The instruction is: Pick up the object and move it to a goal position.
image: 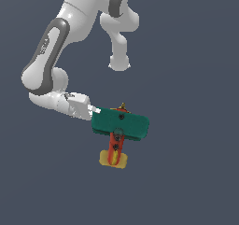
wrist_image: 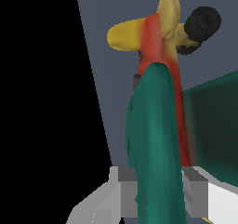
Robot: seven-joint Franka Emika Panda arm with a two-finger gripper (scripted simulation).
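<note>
Toy airplane clamped at its wing in jaws, yellow tail toward frame bottom.

Glossy white rounded arm with dark grey joint bands, and a pale grey claw.

White arm bent low; fingers closed around something, wrist level.

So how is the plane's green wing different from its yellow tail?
The wing is teal-green, while the tail is pale yellow. The wing is the wider, bigger part; the tail is a small piece at the other end of the red-orange body. The gripper closes on the wing's edge, but nothing touches the tail. Both have rounded shapes and belong to the same toy airplane.
</note>
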